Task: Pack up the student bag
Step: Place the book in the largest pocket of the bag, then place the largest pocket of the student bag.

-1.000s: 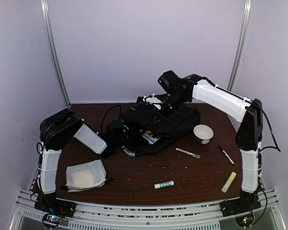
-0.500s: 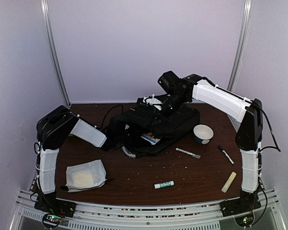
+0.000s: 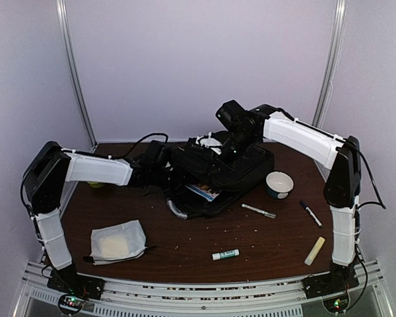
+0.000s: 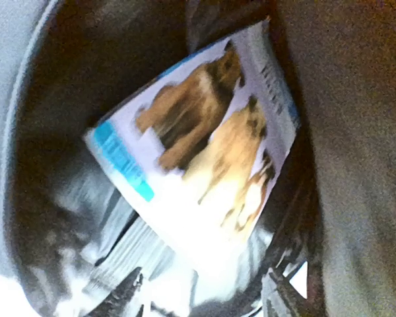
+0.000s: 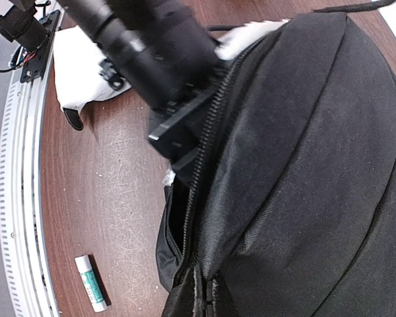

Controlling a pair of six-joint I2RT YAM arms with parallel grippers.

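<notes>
The student bag [image 3: 234, 170] lies at the back middle of the table, black, its zip mouth open toward the left. My right gripper [image 3: 230, 146] is shut on the bag's upper fabric [image 5: 204, 294] and holds the flap up. My left gripper [image 3: 171, 175] reaches into the mouth from the left. Its fingertips [image 4: 129, 290] stand apart, open, with nothing between them. Just beyond them a book with dogs on its cover [image 4: 204, 145] lies inside the bag. One corner of the book [image 3: 203, 191] shows in the top view.
On the table's front left lies a white pouch [image 3: 117, 242]. A glue stick [image 3: 225, 254], a silver marker [image 3: 258, 211], a dark pen [image 3: 310, 212], a pale stick [image 3: 315, 251] and a bowl [image 3: 279, 183] lie right of and in front of the bag.
My left gripper has opened and let go of the book inside the bag. The left arm's elbow has swung out to the left and stretched flat. The right arm held still.
</notes>
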